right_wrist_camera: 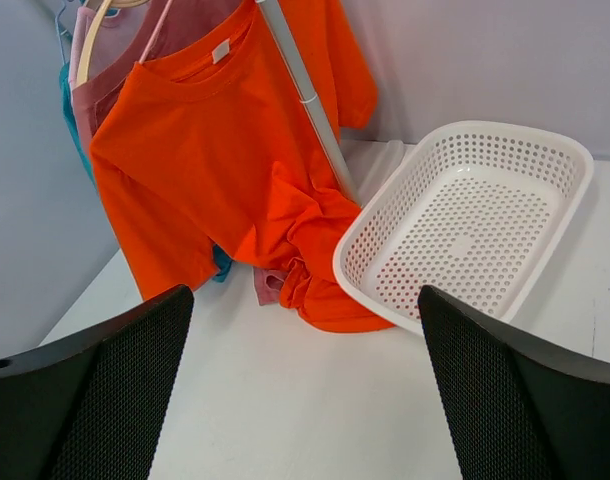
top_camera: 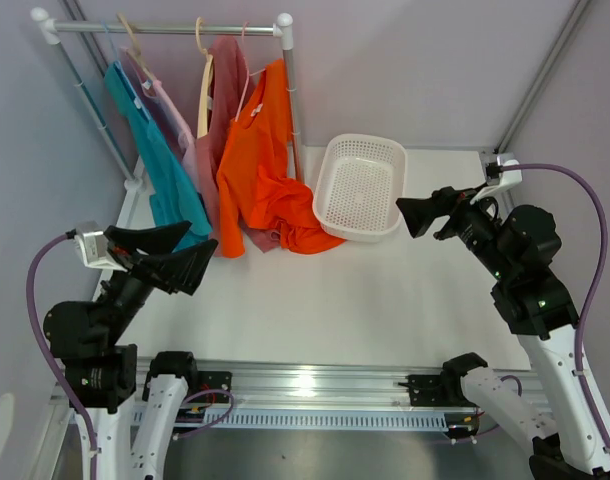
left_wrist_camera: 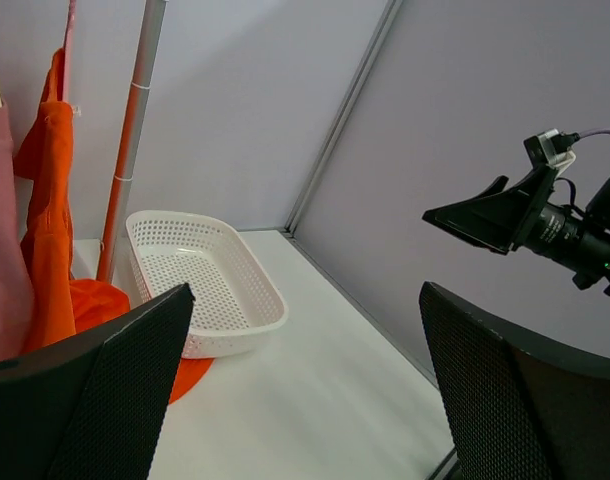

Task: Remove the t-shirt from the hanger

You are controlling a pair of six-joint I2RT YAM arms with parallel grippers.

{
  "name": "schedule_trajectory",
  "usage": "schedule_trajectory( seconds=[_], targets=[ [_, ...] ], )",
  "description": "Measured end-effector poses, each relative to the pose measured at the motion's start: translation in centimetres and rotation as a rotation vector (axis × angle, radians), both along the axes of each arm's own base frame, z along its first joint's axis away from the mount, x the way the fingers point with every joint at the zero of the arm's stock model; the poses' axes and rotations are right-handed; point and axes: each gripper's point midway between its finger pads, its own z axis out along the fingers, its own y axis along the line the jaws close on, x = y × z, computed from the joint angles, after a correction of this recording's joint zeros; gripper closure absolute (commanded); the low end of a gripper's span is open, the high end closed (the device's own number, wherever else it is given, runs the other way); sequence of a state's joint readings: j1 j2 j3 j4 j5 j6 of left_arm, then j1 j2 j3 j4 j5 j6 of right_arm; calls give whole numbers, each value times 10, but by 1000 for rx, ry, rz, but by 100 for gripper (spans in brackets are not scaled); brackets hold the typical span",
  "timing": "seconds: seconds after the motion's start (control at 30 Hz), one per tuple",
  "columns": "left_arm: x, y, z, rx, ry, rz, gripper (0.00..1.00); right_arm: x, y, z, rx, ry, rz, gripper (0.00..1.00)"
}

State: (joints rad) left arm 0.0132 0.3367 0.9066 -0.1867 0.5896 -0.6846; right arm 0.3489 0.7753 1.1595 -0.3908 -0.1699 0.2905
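White tabletop (top_camera: 385, 300) runs back to grey walls, with the rail (top_camera: 175, 28) at its far-left corner. I see the orange t-shirt (top_camera: 260, 170) hanging outermost there, its hem bunched on the table and touching the basket (top_camera: 368, 137), likely its landing spot. The left gripper (top_camera: 185, 253) and right gripper (top_camera: 410, 215) hover short of it, jaws wide and empty, ready to reach.

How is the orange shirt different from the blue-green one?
The orange shirt hangs at the right end of the rail, next to the white basket; the blue-green shirt hangs at the left end. The orange shirt's bottom lies crumpled on the table; the blue-green shirt's hangs smoother. Both hang from the same rail.
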Motion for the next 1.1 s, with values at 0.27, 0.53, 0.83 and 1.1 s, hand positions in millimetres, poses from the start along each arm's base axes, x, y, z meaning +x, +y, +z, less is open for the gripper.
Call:
schedule_trajectory(
  seconds=[0.27, 0.53, 0.83, 1.1],
  targets=[
    [4, 2, 7, 44, -26, 21, 0, 1, -1, 0, -4, -1, -9, 1],
    [56, 16, 45, 125, 22, 115, 0, 10, -7, -4, -10, 13, -59, 1],
    [203, -6, 114, 235, 104, 115, 1, 18, -10, -10, -18, 31, -91, 0],
    [310, -34, 26, 367, 345, 145, 0, 19, -12, -10, -19, 31, -104, 1]
  ],
)
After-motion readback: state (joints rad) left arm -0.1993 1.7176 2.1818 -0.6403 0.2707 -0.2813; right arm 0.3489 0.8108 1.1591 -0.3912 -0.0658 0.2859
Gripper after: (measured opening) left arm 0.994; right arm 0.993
